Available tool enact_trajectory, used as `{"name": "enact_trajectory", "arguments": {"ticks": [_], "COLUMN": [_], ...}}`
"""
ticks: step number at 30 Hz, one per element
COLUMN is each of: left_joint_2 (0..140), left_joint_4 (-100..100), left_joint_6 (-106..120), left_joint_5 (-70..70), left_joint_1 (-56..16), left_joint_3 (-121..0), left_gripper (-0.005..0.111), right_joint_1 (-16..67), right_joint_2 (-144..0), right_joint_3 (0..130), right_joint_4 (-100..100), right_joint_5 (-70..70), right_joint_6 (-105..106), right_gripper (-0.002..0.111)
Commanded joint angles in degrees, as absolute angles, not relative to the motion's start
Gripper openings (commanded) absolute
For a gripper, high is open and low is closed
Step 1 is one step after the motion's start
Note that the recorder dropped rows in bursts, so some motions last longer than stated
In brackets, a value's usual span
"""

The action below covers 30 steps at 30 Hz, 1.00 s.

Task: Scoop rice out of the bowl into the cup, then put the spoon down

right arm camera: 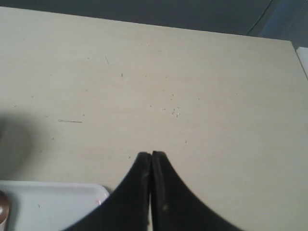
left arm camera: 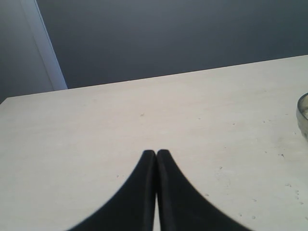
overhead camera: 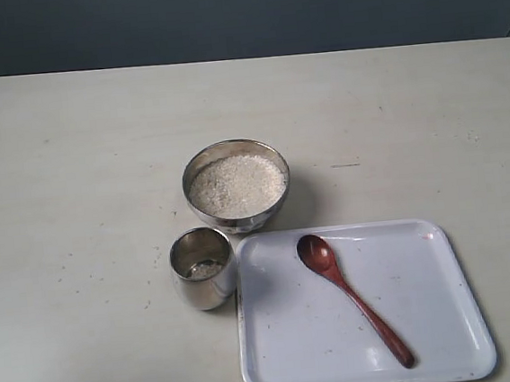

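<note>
In the exterior view a steel bowl [overhead camera: 236,186] heaped with white rice [overhead camera: 237,184] stands mid-table. Just in front of it, to the left, is the steel cup [overhead camera: 203,268] with a few grains at its bottom. The dark wooden spoon [overhead camera: 350,296] lies on a white tray [overhead camera: 433,354], scoop end toward the bowl. No gripper shows in that view. My left gripper [left arm camera: 156,153] is shut over bare table, with a steel rim [left arm camera: 303,115] at the frame edge. My right gripper [right arm camera: 151,155] is shut, empty, beside the tray corner [right arm camera: 57,202]; the spoon's tip [right arm camera: 2,207] peeks in.
The pale table [overhead camera: 72,172] carries small specks and a few loose grains [right arm camera: 174,111]. A dark wall runs behind the table's far edge. The tray lies at the front right, close against the cup.
</note>
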State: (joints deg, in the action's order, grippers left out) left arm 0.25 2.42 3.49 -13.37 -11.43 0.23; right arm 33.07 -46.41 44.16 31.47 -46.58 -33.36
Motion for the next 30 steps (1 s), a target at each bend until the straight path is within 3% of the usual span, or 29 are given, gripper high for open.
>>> {"name": "enact_trajectory", "arguments": {"ticks": [1, 14, 18, 23, 26, 30], "left_joint_2": [0.0, 0.0, 0.0, 0.0, 0.0, 0.0], "left_joint_4": [2.47, 2.47, 2.47, 2.47, 2.47, 2.47], "left_joint_6": [3.11, 3.11, 3.11, 3.11, 3.11, 3.11], "left_joint_5": [-13.29, -13.29, -13.29, -13.29, -13.29, -13.29], "left_joint_1": [-11.63, -11.63, -11.63, -11.63, -11.63, -11.63], "left_joint_3": [0.0, 0.0, 0.0, 0.0, 0.0, 0.0], "left_gripper": [0.001, 0.001, 0.001, 0.001, 0.001, 0.001], "right_joint_1": [32.6, 32.16, 23.49, 7.46, -0.75, -4.58], "right_joint_2": [-41.11, -37.51, -32.66, -22.58, -14.28, -5.93], "right_joint_3": [39.17, 39.04, 35.27, 20.63, 13.61, 9.05], "right_joint_4": [33.46, 34.55, 34.92, 29.05, 23.89, 21.43], "right_joint_5": [-45.0, -45.28, -33.29, -10.28, -7.05, -9.17], "right_joint_6": [-36.11, -35.81, -35.81, -32.69, -32.69, -31.78], "right_gripper": [0.0, 0.0, 0.0, 0.0, 0.0, 0.0]}}
